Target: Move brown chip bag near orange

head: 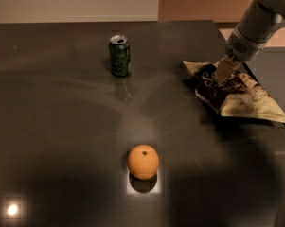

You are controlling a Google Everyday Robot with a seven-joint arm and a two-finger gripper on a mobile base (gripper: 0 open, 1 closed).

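The brown chip bag (236,96) lies at the right side of the dark table, with its dark front and white lettering facing up and cream-tan edges. My gripper (222,75) comes down from the upper right and is shut on the bag's upper left part. The bag's near edge is raised a little off the table. The orange (143,161) sits alone near the front centre of the table, well to the left of and nearer than the bag, with its stem dot up.
A green soda can (120,56) stands upright at the back centre-left. The table's right edge (274,108) runs just beyond the bag. A bright light reflection (12,209) shows at the front left.
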